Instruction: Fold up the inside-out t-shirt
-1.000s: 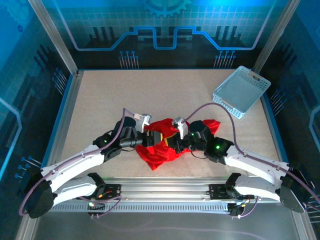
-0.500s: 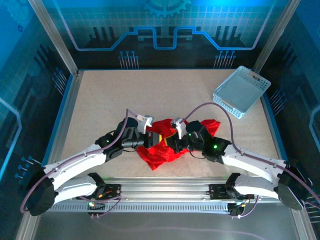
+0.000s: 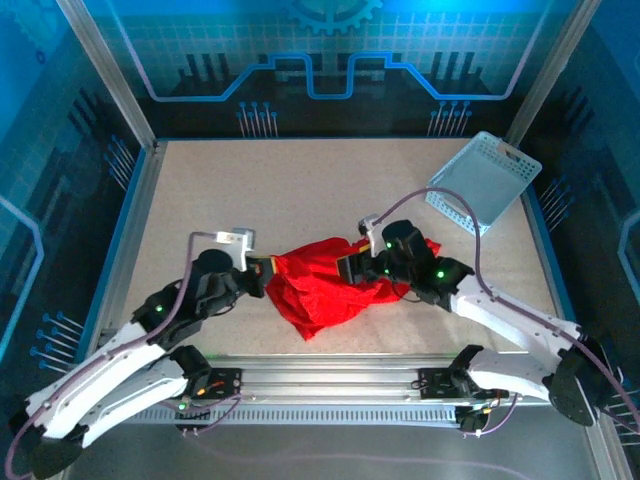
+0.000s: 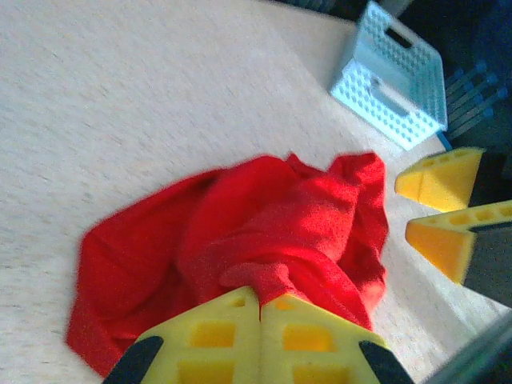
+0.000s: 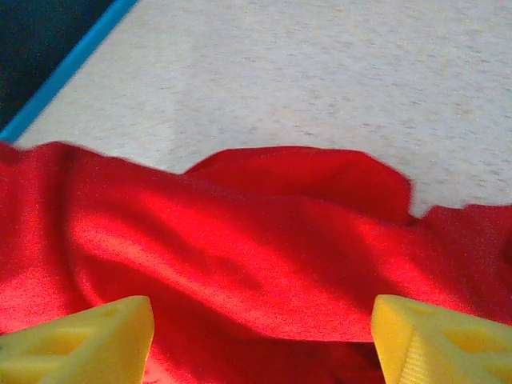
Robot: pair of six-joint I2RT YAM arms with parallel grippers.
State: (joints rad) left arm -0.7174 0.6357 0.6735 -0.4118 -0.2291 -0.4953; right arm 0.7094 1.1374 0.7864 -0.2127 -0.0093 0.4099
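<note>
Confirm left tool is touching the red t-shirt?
Touching. Left wrist view: left tool is closed on a bunched fold of the t-shirt, cloth pinched between its tips.

Blue-tinted dim surround, evenly lit table (image 3: 300, 190), wrist views soft, close foreground blurred

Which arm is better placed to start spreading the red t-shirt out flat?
Left. The left fingers are shut on a fold of the red t-shirt, so that arm could probably pull now. The right fingers stand open over the cloth, gripping nothing.
</note>
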